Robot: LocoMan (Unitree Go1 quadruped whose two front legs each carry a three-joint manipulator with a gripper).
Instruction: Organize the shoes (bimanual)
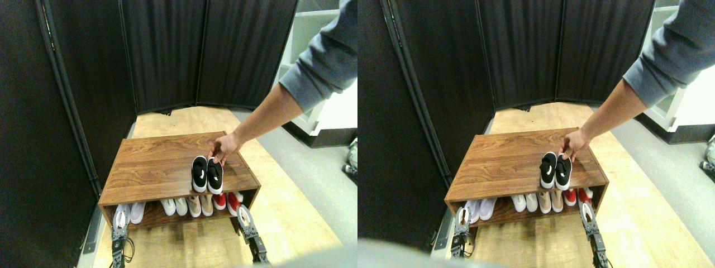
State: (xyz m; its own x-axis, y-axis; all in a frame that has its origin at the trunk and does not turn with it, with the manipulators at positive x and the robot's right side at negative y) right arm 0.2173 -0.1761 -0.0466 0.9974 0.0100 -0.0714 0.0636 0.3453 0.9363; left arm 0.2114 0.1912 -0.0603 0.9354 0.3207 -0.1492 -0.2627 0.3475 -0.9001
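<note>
Black shoes (206, 174) sit above both end effectors, a person's hand (223, 149) touching them; reset step; jaw states unclear; next, reach up.

two black shoes (206, 174) stand as one pair on the top of one wooden shoe rack (151, 167). on the shelf under it are about eight more shoes: two white ones (129, 213) at the left, two more white ones (174, 206), two beige ones (200, 205) and two red ones (226, 201). one person's hand (223, 149) reaches in, with one grey sleeve (327, 61). two grippers show below: the left gripper (119, 222) and the right gripper (244, 215).
</note>
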